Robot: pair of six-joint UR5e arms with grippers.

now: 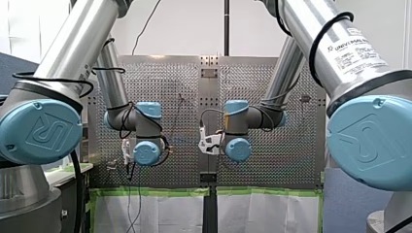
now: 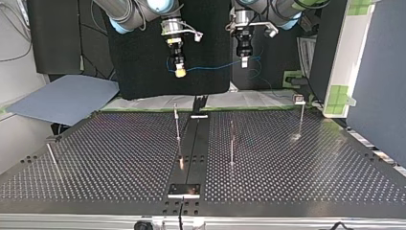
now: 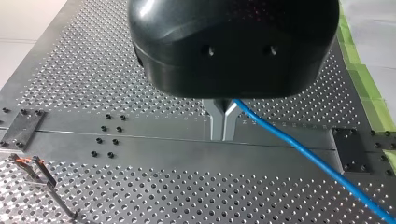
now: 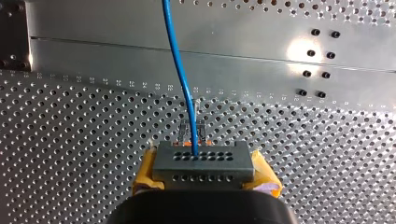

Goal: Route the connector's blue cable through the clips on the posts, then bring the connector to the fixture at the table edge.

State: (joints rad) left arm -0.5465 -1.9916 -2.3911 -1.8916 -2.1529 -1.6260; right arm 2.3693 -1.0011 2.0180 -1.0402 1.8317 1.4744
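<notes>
Clamped on the grey connector (image 4: 204,161), that's my right gripper (image 2: 180,72), yellow pads (image 4: 145,173) squeezing it from both sides. It points straight down, hanging high over the far edge of the perforated table (image 2: 297,163), at about 11 o'clock in the top view.

Over at its 3 o'clock is my left gripper (image 2: 244,61), also pointing down at much the same height. Its metal fingers (image 3: 223,125) are pressed together, pinching the blue cable (image 2: 220,66).

From the front, my left arm (image 1: 119,114) and my right arm (image 1: 272,116) are both bent at the elbow, wrists turned in toward each other over the middle.

Down on the table, the centre rail (image 2: 194,139) runs from 12 to 6 o'clock. One thin post (image 2: 177,122) stands upright at its 9 o'clock side, a second post (image 2: 231,143) at its 3 o'clock side, and a third post (image 2: 300,117) out at 2 o'clock. The cable leaves the connector's face and spans the two grippers with a slight sag, well above the posts.
</notes>
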